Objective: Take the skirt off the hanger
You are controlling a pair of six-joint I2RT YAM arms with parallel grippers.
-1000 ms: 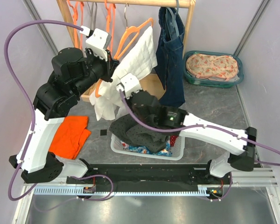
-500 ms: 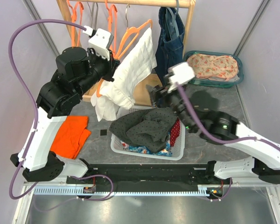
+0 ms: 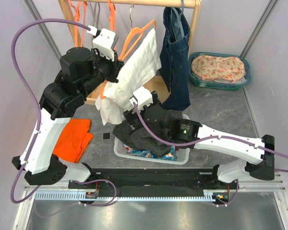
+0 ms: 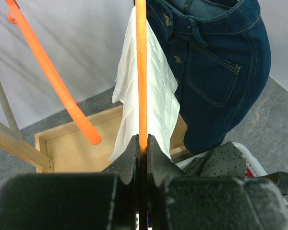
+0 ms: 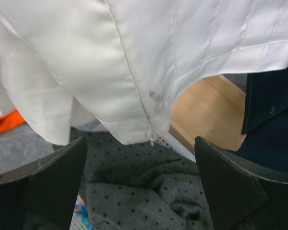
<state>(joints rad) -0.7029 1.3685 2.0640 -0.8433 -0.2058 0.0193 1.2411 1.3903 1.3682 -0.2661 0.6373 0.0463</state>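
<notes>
Left end effector (image 4: 143,143) is clamping shut on the orange hanger (image 4: 141,72). White skirt (image 3: 137,72) is hanging draped over that hanger, just beside the denim garment (image 3: 177,62). Right end effector (image 5: 139,158) is hovering with fingers spread wide and gripping nothing. It is sitting just under the skirt's lower hem, above the grey dotted cloth (image 5: 134,191) in the basket (image 3: 127,151) on the counter (image 3: 221,110).

Skirt (image 3: 137,72): white, faint stitched lines. Hanger (image 4: 141,72): orange. Upper centre, denim garment (image 3: 178,52): dark blue. Centre, heaped cloth (image 3: 146,132): grey, dark dots. Lower left, flat cloth (image 3: 76,139): orange. Upper right, tub (image 3: 221,85): teal.
</notes>
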